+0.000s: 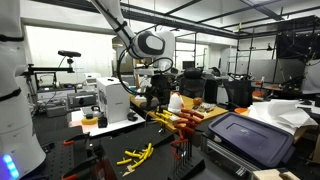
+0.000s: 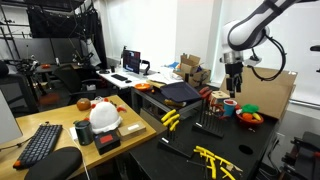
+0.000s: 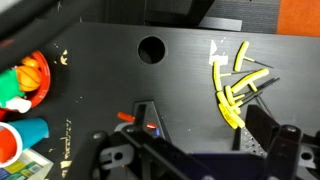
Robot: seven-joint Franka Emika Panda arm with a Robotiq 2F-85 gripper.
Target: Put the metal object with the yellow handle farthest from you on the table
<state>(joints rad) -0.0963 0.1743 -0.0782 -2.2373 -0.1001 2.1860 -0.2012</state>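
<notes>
High over the table (image 3: 100,70), gripper (image 2: 233,88) hangs with fingers spread wide, nothing held; wrist view looks straight down. Yellow-handled tools (image 3: 235,85) lie clustered on the dark top, well below. Probably raised for overview; farthest one not yet distinguishable.

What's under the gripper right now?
Wrist view shows bare dark table with a round hole and yellow-handled tools off to one side. The gripper body hides the nearest strip.
</notes>
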